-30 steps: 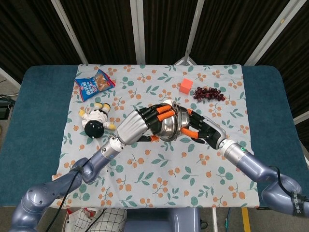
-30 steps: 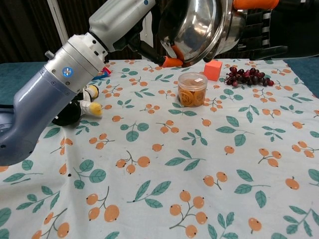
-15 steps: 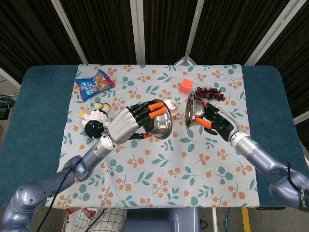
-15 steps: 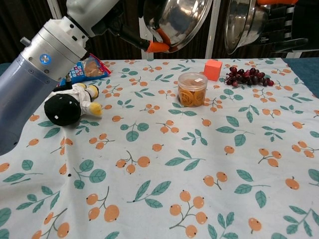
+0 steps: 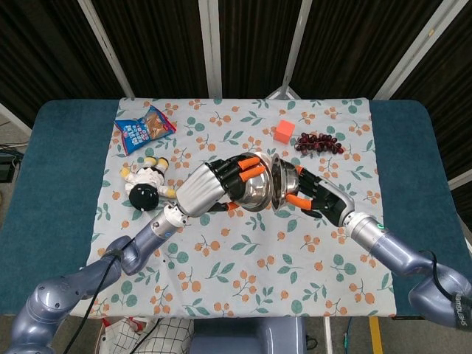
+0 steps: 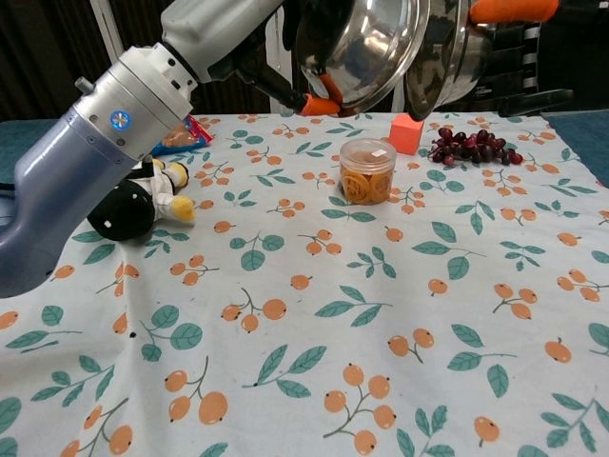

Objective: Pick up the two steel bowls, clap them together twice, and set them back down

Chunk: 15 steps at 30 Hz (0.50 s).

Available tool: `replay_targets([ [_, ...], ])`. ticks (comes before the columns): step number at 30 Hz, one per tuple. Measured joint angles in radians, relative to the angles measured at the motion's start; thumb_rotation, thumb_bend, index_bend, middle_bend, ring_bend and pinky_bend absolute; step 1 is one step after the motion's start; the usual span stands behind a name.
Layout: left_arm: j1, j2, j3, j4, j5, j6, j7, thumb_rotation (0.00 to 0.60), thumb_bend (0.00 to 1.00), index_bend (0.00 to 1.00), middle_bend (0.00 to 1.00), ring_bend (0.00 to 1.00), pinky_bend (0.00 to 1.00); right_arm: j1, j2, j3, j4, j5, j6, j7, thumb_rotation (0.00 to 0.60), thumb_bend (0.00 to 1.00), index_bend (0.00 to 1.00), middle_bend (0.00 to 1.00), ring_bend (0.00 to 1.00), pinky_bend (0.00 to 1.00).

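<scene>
The left arm is reaching from the lower left of the head view up toward the centre, its left hand wrapping dark, orange-tipped fingers around the left bowl. The right arm is stretching in from the lower right, its right hand gripping the right bowl, both raised at mid-frame with rims nearly meeting.

Bright, even overhead light, sharp focus, glare on the steel bowls.
</scene>
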Motion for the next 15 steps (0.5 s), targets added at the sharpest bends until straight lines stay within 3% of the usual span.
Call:
replay_targets([
  [15,-0.039,-0.066,-0.006,0.028,-0.017,-0.015,-0.033,0.6,0.37,0.47,0.54,0.41,0.58,0.006,0.031,-0.015,-0.089,0.094,0.035,-0.108,0.6,0.45,0.88,0.8,0.87,1.0],
])
